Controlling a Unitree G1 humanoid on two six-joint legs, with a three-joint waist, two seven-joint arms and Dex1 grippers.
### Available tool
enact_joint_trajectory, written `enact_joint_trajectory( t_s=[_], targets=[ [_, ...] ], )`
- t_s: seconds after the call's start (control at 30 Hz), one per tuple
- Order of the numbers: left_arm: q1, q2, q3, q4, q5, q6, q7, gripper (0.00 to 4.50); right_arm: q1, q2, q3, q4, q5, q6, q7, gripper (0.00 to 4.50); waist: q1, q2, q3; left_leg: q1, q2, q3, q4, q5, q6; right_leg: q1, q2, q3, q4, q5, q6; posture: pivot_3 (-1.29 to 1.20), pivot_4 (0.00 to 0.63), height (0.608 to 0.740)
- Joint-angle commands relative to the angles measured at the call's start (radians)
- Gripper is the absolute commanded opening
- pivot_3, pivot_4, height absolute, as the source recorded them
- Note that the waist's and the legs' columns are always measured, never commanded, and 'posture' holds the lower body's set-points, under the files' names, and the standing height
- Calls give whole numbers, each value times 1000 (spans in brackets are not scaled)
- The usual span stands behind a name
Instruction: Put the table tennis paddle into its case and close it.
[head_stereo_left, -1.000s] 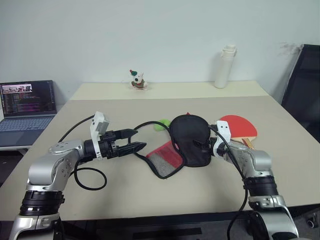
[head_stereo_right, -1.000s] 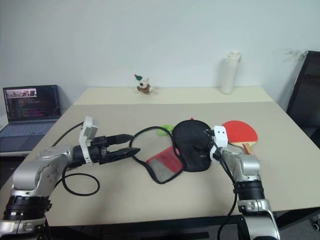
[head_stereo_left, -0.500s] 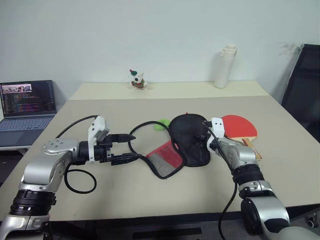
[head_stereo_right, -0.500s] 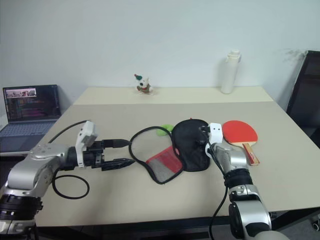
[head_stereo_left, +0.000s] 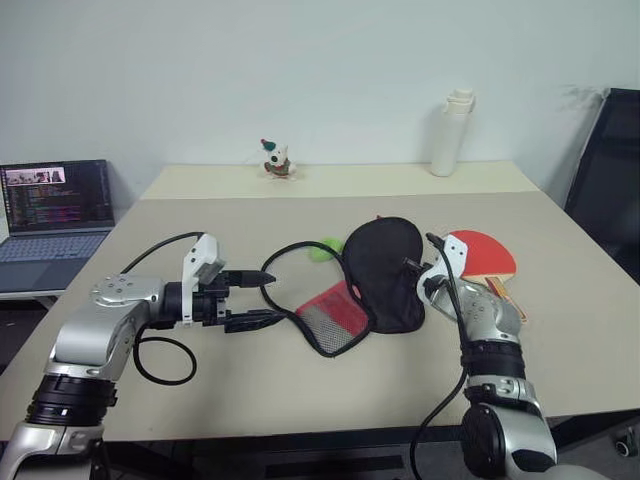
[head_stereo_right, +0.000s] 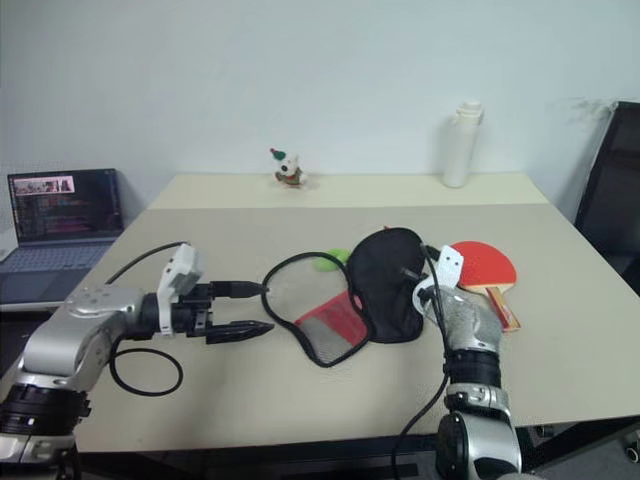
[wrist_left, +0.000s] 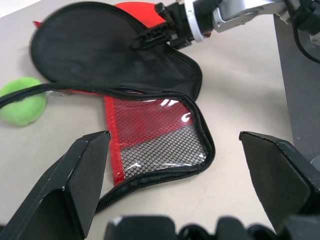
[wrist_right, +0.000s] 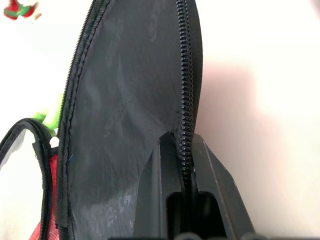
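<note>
The case lies unzipped mid-table: its black half is folded back, and the red half with the mesh pocket lies flat nearer me. My right gripper is shut on the black half's zipper edge. The table tennis paddle lies flat just right of that gripper, red face up and handle pointing toward me. To the left of the mesh pocket, my left gripper is open and holds nothing.
A green ball sits behind the case's left side. At the table's far edge stand a white bottle and a small figurine. A laptop is off to the left, a black chair to the right.
My right gripper has shut on the black half's zipper edge and its wrist has rolled. The left gripper has rolled too, staying open in about the same place.
</note>
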Motion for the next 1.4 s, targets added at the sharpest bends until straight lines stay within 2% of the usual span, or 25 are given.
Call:
enact_joint_trajectory(
  t_s=[0.03,0.23,0.43,0.47,0.53,0.7,0.8,1.1,1.23,1.33,1.4],
  targets=[
    [-27,3,5,-5,0,-22,-12,4500,33,23,-39,-114,45,44,-62,29,0,0,0,0,0,0,0,0,0,0,0,0,0,0,0,0,150,740],
    [-43,1,-3,20,9,-35,-25,4500,90,62,-43,-193,59,76,-119,29,0,0,0,0,0,0,0,0,0,0,0,0,0,-1,1,0,150,740],
    [-60,-1,-13,40,17,-46,-33,4500,83,10,56,-158,9,45,-39,29,-1,0,0,0,0,0,0,0,0,0,0,0,0,-1,1,0,150,740],
    [-62,-3,-14,42,18,-48,-34,4500,76,-11,75,-141,-5,31,-13,466,-1,0,0,0,-1,0,0,0,0,0,1,0,0,-1,1,0,150,740],
    [-62,-5,-13,43,20,-49,-35,4500,60,-52,113,-110,-31,-2,32,971,-1,0,0,0,-1,0,0,0,0,0,1,0,0,-1,1,0,150,740],
    [-59,-11,-6,38,19,-43,-29,4500,22,-141,190,-36,-103,-94,123,2730,-1,0,0,0,-1,0,0,0,0,0,1,0,0,-1,1,0,150,740],
    [-46,-12,23,6,-7,-19,-5,4500,18,-250,267,-35,-154,-128,247,3801,-1,0,0,0,-1,1,0,0,0,0,1,0,0,-1,1,0,150,740],
    [62,-24,89,-100,-58,21,88,4500,99,-464,350,-241,-106,-53,552,3801,0,1,1,0,-1,0,0,0,0,0,1,0,0,-1,1,0,150,740],
    [87,-35,103,-126,-68,31,125,4500,158,-530,334,-336,-65,6,636,3801,3,1,1,0,-1,0,0,0,0,0,1,0,0,-1,2,0,150,740],
    [91,-42,103,-146,-78,38,143,4500,184,-567,305,-352,-60,12,654,4378,3,1,1,0,-1,0,1,0,0,0,1,0,0,-1,2,0,150,740],
    [95,-42,97,-165,-87,45,148,4500,190,-586,278,-345,-68,2,642,4444,3,1,1,0,-1,0,1,0,0,0,1,0,0,-1,2,0,150,740]
  ],
)
